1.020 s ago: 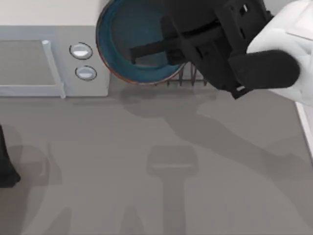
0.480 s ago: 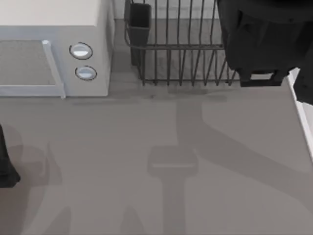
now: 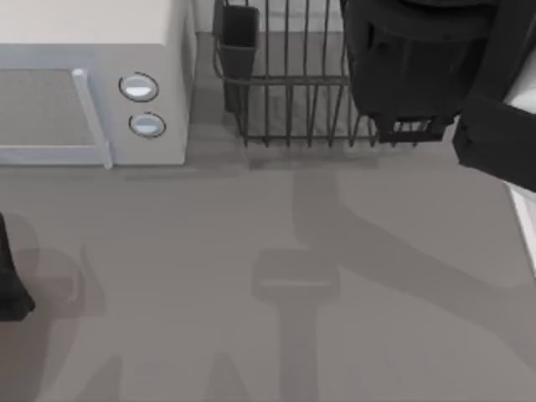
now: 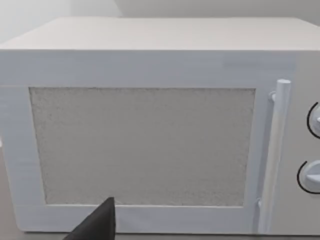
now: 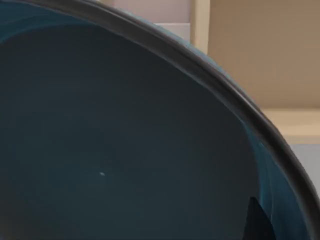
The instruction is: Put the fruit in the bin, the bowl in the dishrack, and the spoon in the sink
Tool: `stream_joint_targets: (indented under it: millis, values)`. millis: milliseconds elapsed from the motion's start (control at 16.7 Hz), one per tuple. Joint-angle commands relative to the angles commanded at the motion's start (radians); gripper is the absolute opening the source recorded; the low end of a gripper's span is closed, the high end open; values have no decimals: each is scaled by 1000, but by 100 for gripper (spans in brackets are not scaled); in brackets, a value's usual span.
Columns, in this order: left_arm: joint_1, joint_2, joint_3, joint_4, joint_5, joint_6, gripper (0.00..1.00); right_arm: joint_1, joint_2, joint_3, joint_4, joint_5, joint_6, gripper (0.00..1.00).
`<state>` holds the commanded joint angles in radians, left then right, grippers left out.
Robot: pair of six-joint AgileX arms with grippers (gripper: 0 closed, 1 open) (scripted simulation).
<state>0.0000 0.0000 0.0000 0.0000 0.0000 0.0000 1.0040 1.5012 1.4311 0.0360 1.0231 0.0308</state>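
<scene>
Two arms at a grey table (image 3: pixel 251 335), one busy and one idle. The right arm (image 3: pixel 410 67) is a black bulk at the far right of the top view, hanging over the right end of the dishrack (image 3: pixel 293 92) and covering part of its bars. The right gripper (image 5: pixel 257 227) has the bowl (image 5: pixel 125 150) in its grip. In the right wrist view the teal inside sits right up against the camera with the dark rim curving across, and one dark fingertip lies on the inner wall. The bowl is off the table, with a pale wall and beige shelving behind the rim. From above the arm hides it, so whether it touches the rack cannot be told.

The dishrack stands at the far edge, upright thin bars, with its square black cup (image 3: pixel 239 38) on the left corner, just beside the white microwave (image 3: pixel 84 84). The microwave's two round knobs (image 3: pixel 138 87) face the front.

The left arm (image 3: pixel 8 285) is parked at the table's left edge. The left gripper (image 4: pixel 97 225) shows as a dark tip in front of the microwave door. Whether it is wide or narrow, I cannot tell.
</scene>
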Motion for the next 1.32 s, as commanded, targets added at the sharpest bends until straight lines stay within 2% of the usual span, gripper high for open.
stream_joint_targets:
  millis: [780, 1200, 1320]
  values:
    - [0, 0, 0, 0, 0, 0, 100, -337, 497, -87, 607, -326, -11, 0]
    - [0, 0, 0, 0, 0, 0, 100, -372, 543, -98, 665, -358, -13, 0]
    - [0, 0, 0, 0, 0, 0, 100, -372, 543, -98, 665, -358, -13, 15]
